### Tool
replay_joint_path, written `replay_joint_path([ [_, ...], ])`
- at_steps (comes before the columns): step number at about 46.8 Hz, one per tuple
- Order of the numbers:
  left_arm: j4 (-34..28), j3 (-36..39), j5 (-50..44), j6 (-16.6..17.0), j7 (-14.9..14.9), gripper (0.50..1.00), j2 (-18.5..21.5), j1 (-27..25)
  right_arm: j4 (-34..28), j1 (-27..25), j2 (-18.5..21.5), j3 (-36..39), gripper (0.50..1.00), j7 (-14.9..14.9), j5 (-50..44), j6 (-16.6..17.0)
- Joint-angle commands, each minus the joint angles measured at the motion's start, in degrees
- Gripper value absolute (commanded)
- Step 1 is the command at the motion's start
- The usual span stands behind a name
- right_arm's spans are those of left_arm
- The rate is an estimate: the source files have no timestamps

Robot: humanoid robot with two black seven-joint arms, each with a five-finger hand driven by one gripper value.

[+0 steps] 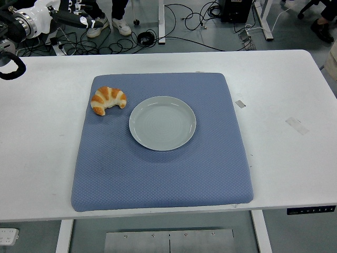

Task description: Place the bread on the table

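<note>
The bread [108,99] — a single croissant — lies on the blue mat [160,174], in the mat's far-left corner area, just beside the left rim of the plate [162,123] but not touching it. It is well apart from the left hand [39,16], which sits at the picture's top-left corner, beyond the far edge of the surface [295,95] and above the floor area behind it. No finger is in contact with the bread. Only part of the left hand shows; whether it is released or clenched cannot be determined from this view, and it holds nothing visible. The right hand is out of view.

Item count:
- Bread: one.
- Plate: one, round, pale grey-green, with nothing on it, resting near the middle of the mat's far half.
- Mat: one, square with rounded corners, quilted texture, covering the centre of the surface.
- Robot hands in view: one.

Appearance of the bread: crescent-shaped, with the curve's opening facing the near edge of the surface. The crust is golden-brown with lighter, cream-coloured bands running across its segments — the tips are darker than the middle. It lies flat on the mat.

Beyond the far edge of the surface, cables [184,21] run across the floor, and a person's shoes [122,26] show at the picture's top.
</note>
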Motion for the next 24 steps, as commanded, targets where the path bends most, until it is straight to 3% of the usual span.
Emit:
replay_joint_path([
  [1,0.0,-0.1,0.0,0.0,0.0,0.951,0.0,0.3,0.0,0.0,0.0,0.0,1.000,0.1,0.0,0.0],
  [24,0.0,-0.1,-0.1,0.1,-0.1,0.951,-0.4,0.6,0.2,-0.4,0.0,0.2,1.000,0.0,0.0,0.0],
])
